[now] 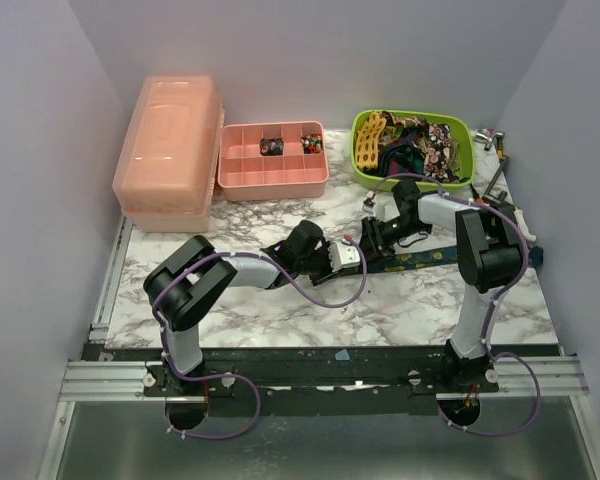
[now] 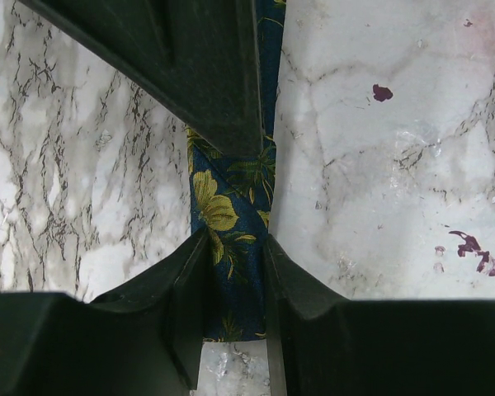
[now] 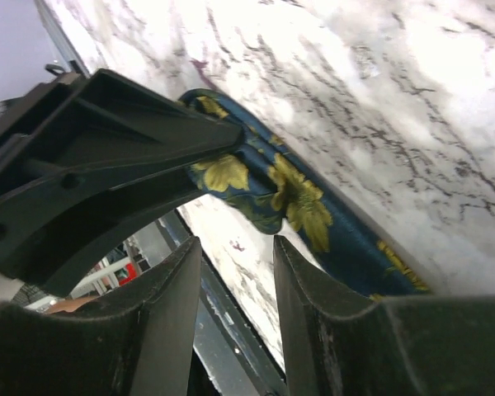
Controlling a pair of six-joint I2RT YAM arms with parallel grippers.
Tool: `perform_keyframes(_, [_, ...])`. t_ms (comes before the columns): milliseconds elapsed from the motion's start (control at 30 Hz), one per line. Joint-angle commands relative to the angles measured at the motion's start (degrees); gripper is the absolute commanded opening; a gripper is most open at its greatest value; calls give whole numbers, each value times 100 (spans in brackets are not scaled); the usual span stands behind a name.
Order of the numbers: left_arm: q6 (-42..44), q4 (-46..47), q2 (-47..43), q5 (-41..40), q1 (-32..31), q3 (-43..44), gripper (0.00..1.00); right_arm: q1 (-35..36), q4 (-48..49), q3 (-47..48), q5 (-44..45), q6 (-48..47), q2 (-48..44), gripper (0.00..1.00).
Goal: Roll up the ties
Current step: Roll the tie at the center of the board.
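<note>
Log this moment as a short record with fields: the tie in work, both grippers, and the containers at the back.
tie in work: navy tie with yellow flowers, stretched on the marble table, not yet rolled
left gripper: partly open around the tie's end, across its width
right gripper: open, empty, near the tie's end
back row: pink lidded box, pink divided tray, green basket holding more ties

A robot lab booth: plain walls (image 1: 40,150), marble table (image 1: 280,310), aluminium mounting rail (image 1: 320,378)
</note>
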Motion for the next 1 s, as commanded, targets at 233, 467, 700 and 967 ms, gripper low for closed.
perform_keyframes(233, [156, -585, 61, 176, 45, -188, 30, 344, 262, 264, 530, -48, 452, 40])
perform_keyframes(467, [146, -640, 96, 198, 72, -137, 31, 554, 77, 348, 520, -166, 359, 28])
perform_keyframes(700, [-323, -349, -111, 342, 315, -259, 57, 546, 9, 461, 1545, -248, 706, 1])
perform_keyframes(967, [-396, 327, -412, 376, 421, -801, 74, 546, -38, 400, 1881, -145, 1048, 1])
